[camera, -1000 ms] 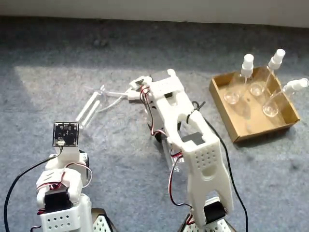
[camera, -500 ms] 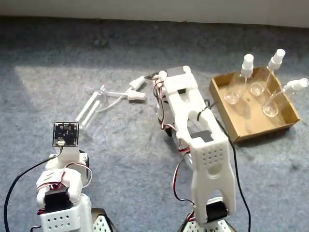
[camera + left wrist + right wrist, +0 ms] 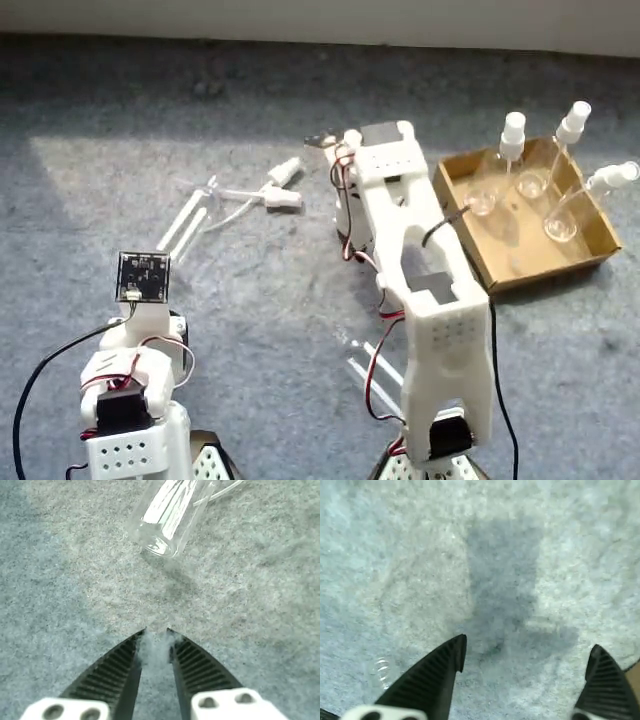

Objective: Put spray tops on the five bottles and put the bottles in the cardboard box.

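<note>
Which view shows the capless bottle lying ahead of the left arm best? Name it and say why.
The left wrist view: the bottle lies close ahead of the left gripper, its clear wall and near end plain, though the far end is cropped. The high view shows it whole but faint.

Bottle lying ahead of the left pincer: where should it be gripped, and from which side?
Mid-body, from above, the left pincer straddling its width. The bottle lies on its side on the carpet, one end toward the pincer, so its long curved flanks are free.
</note>
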Tool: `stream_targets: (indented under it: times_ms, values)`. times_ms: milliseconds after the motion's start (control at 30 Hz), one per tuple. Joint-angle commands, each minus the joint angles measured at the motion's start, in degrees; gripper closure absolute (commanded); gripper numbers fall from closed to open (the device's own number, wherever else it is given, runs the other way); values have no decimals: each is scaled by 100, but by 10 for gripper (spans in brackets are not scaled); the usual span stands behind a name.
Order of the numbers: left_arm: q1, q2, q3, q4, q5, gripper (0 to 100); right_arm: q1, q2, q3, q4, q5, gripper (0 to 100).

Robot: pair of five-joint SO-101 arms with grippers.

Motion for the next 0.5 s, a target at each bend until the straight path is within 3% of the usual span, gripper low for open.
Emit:
stream_targets:
  times_ms: [0, 167, 467]
  values:
    - [145, -57, -31, -123, 26, 969, 66, -1051, -453, 242, 70, 663]
    - [154, -57, -31, -123, 18, 969, 48, -1974, 479, 242, -123, 663]
    - [154, -57, -22, -123, 18, 969, -734, -4075, 2624, 242, -149, 663]
